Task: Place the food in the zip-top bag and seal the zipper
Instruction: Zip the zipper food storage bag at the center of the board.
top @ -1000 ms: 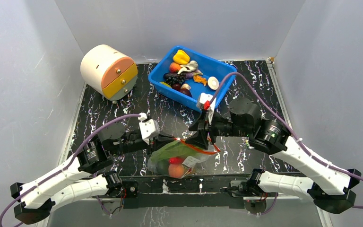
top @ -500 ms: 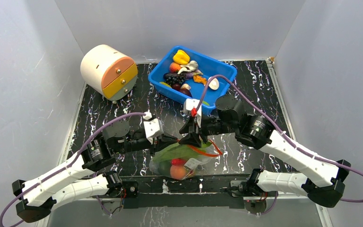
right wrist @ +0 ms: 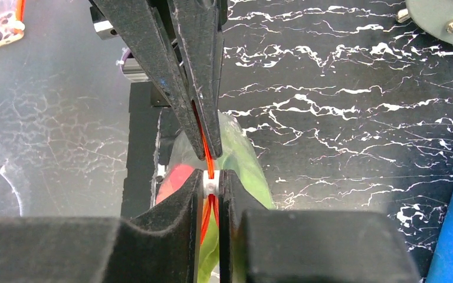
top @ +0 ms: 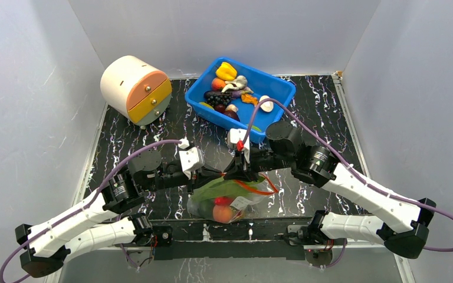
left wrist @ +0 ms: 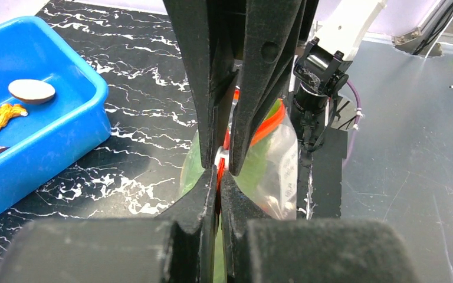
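The clear zip-top bag [top: 245, 203] lies near the table's front edge. Inside it are food pieces: green leaves [top: 215, 188], a red piece [top: 220, 200] and an orange peach [top: 221, 213]. Its orange-red zipper [top: 258, 190] runs along the lifted mouth. My left gripper [top: 217, 175] [left wrist: 219, 177] is shut on the zipper strip. Right beside it, tip to tip, my right gripper [top: 235, 173] [right wrist: 210, 177] is shut on the white slider [right wrist: 210, 183] of the zipper. Behind my right fingers the strip [left wrist: 268, 127] bows apart.
A blue bin [top: 280, 97] with several more toy foods stands at the back centre, just behind the right arm. A cream round drawer unit [top: 135, 88] sits at the back left. The bag hangs partly over the black front bar [top: 259, 227].
My right gripper has moved left along the bag's mouth up to the left gripper and closed on the white slider. The left gripper has kept its grip and shifted slightly.
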{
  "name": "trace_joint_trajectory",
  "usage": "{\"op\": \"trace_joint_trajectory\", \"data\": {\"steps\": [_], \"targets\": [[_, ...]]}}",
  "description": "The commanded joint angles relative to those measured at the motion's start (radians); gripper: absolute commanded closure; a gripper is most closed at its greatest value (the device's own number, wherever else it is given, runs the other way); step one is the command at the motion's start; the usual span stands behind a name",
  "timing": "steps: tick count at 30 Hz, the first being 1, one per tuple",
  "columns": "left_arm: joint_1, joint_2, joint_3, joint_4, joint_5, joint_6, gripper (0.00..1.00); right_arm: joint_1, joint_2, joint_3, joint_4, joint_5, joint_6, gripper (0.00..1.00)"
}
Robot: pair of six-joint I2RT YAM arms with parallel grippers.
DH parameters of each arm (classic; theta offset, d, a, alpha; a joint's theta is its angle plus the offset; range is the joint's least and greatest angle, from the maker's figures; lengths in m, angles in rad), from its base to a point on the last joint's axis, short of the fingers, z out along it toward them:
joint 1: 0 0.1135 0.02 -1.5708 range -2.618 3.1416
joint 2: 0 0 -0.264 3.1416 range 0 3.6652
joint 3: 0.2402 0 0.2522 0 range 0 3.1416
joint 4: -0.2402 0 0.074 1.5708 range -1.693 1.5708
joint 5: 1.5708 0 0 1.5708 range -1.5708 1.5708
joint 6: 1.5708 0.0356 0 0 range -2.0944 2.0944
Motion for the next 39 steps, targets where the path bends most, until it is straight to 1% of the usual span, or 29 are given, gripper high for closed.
{"op": "trace_joint_trajectory", "data": {"steps": [1,3,7,11,15,19,24,28,31,34,36,38,39], "targets": [[0.0,-0.048,0.019,0.083,-0.027,0.012,1.0,-0.002,-0.034,-0.02,0.047,0.043,-0.015,1.0],[-0.001,-0.07,0.025,0.06,-0.067,0.023,1.0,-0.002,-0.04,-0.022,0.03,0.063,-0.024,1.0],[-0.001,-0.093,0.069,-0.064,-0.151,0.054,1.0,-0.003,-0.05,-0.006,-0.03,0.092,-0.051,1.0],[-0.001,-0.118,0.082,-0.135,-0.207,0.077,1.0,-0.002,-0.064,-0.001,-0.092,0.101,-0.076,1.0],[0.0,-0.128,0.091,-0.182,-0.239,0.085,1.0,-0.002,-0.079,0.007,-0.154,0.151,-0.083,1.0],[0.0,-0.153,0.079,-0.193,-0.279,0.086,1.0,-0.002,-0.104,0.009,-0.21,0.206,-0.071,1.0],[-0.001,-0.165,0.087,-0.229,-0.311,0.092,1.0,-0.002,-0.155,-0.007,-0.251,0.263,-0.046,1.0],[0.0,-0.167,0.091,-0.244,-0.315,0.097,1.0,-0.003,-0.182,-0.015,-0.289,0.296,-0.035,1.0],[-0.001,-0.165,0.087,-0.232,-0.31,0.089,1.0,-0.002,-0.194,-0.016,-0.272,0.28,-0.033,1.0],[-0.001,-0.153,0.081,-0.206,-0.244,0.1,1.0,-0.002,-0.184,-0.015,-0.22,0.199,-0.037,1.0],[-0.001,-0.137,0.08,-0.187,-0.174,0.118,0.96,-0.002,-0.164,-0.011,-0.182,0.144,-0.043,1.0],[-0.001,-0.118,0.089,-0.181,-0.13,0.129,0.95,-0.002,-0.142,-0.005,-0.162,0.116,-0.05,1.0],[-0.001,-0.108,0.098,-0.183,-0.117,0.129,0.92,-0.002,-0.134,-0.002,-0.16,0.113,-0.057,1.0]]}}
